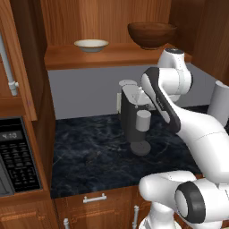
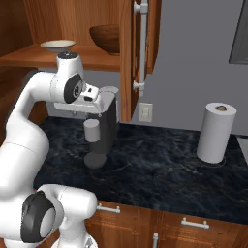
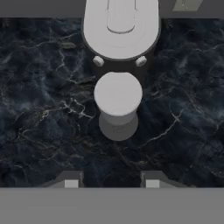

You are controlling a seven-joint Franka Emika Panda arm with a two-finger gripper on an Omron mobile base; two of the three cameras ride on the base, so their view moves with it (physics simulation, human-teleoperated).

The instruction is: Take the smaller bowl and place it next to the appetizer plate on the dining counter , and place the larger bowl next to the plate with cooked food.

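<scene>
The smaller bowl (image 1: 91,44) (image 2: 57,46), shallow and cream-white, stands on the left part of a wooden cabinet shelf (image 1: 112,57). On the same shelf to its right stands the larger bowl (image 1: 151,35) (image 2: 106,38), deep and made of dark wood. My gripper (image 3: 112,182) hangs well below the shelf and points forward and down at the coffee machine (image 3: 120,35). Its fingers are apart with nothing between them. The appetizer plate, the plate with cooked food and the dining counter are out of view.
A grey and black coffee machine (image 1: 133,120) (image 2: 104,128) stands on the black marble counter (image 1: 89,152) under the shelf. A paper towel roll (image 2: 216,131) is at the right. An open cabinet door (image 2: 140,48) hangs right of the bowls. A microwave (image 1: 15,156) is at the left.
</scene>
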